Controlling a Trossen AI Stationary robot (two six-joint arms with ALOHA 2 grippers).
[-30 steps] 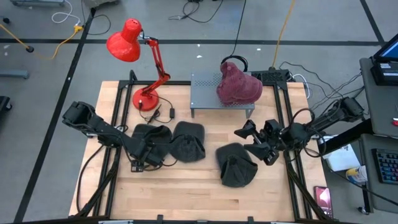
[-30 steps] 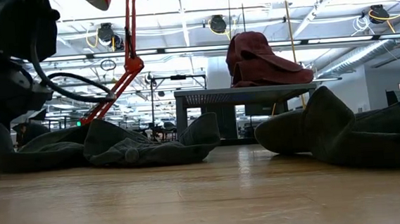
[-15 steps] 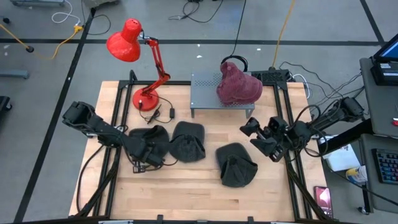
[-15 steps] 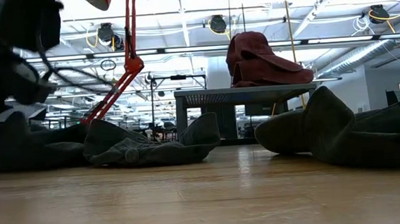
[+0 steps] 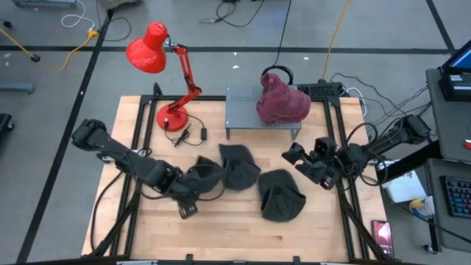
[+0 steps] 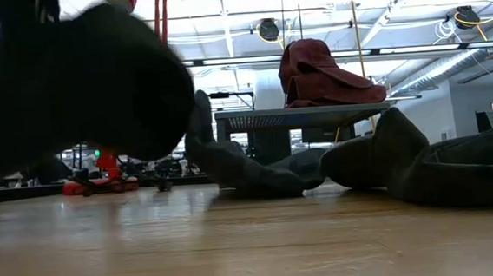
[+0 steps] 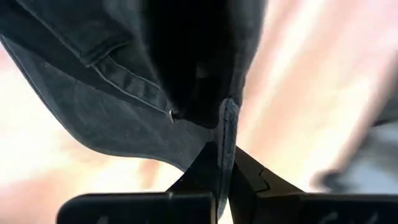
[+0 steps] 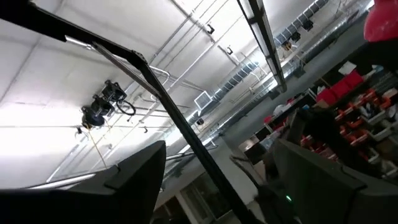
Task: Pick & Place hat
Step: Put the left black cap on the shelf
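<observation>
Dark denim hat [image 7: 124,106] is clamped by its edge between the left gripper's [image 5: 190,197] closed fingers [image 7: 208,180], lifted off the table [image 5: 221,235] near the front centre; an edge pinch probably lets the fabric hang free for carrying. Two more dark hats [image 5: 239,168] [image 5: 280,193] lie alongside. A red hat [image 5: 282,101] sits on the grey stand [image 5: 243,99], likely the drop spot. Right gripper [image 5: 305,163] is parked at the right side, tilted upward, fingers spread, nothing held.

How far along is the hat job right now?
One maroon hat already sits on the grey metal stand. The left gripper is shut on a dark hat. Two more black hats lie on the wooden table. The right gripper waits nearby.
</observation>
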